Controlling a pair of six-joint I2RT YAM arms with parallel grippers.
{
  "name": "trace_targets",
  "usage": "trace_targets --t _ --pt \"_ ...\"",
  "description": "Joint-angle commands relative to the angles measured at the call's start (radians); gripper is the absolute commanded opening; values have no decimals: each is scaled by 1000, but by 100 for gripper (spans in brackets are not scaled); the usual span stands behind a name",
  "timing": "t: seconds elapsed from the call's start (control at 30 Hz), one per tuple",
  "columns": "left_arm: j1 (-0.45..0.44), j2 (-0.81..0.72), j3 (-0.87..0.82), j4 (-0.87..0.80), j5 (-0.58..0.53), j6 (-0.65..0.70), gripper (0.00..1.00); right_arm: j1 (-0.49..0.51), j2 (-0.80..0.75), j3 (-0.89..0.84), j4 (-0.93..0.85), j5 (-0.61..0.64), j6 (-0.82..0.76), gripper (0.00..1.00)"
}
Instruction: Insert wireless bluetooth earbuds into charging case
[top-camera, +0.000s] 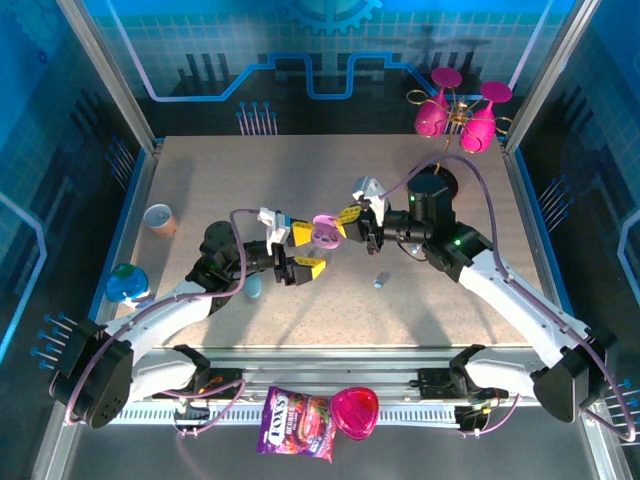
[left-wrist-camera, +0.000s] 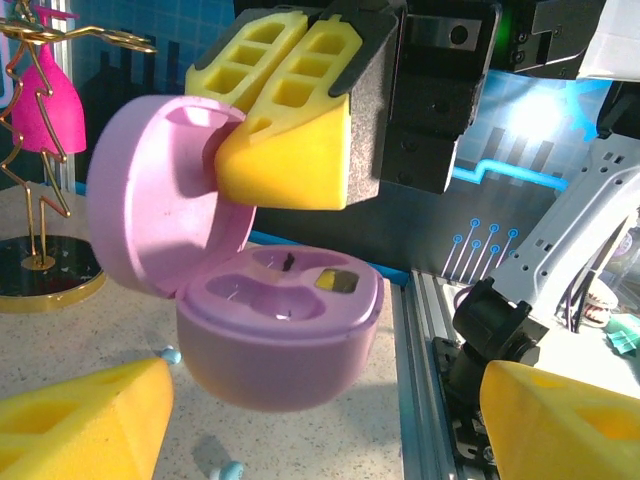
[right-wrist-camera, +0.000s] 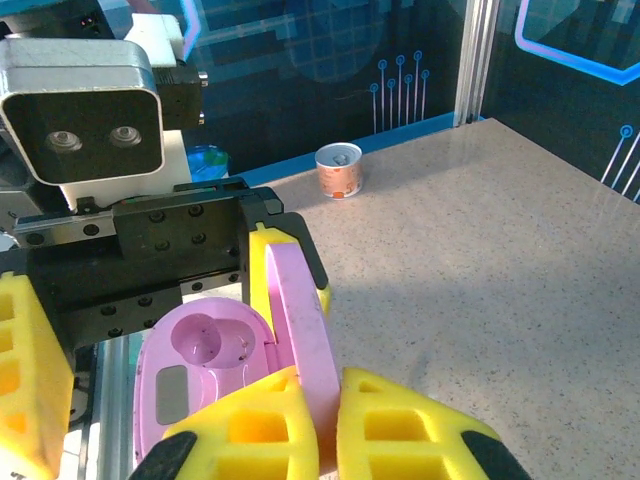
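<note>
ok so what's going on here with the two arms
The right end effector pinches the lid of an open purple charging case, held clear of the table. The left end effector is open around its base. The wells look empty; a light blue earbud lies on the table.

The charging case (left-wrist-camera: 270, 330) is lilac, jaws yellow, earbud (top-camera: 381, 281) light-blue, table (top-camera: 250, 180) speckled beige.

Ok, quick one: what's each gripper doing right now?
Left gripper: open, fingers wide apart either side of the purple case.
Right gripper: shut on the case's open lid.
</note>
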Motion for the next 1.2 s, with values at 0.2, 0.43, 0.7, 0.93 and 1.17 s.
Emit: trace_targets --t 0.2,0.43,0.7,0.93,1.17 --pt "-3 27 30 86 -5 -17 73 33 -5 3 8 30 -39 7" --pt "-3 29 22 99 -5 -17 67 38 6 14 -25 12 -54 7" --pt "-4 30 20 104 4 -16 58 44 11 19 -32 16 -49 7" --pt "-4 27 11 110 10 -2 62 43 16 29 -30 7 -12 7" --pt "-2 24 6 114 18 4 54 41 28 40 -44 2 -1 7"
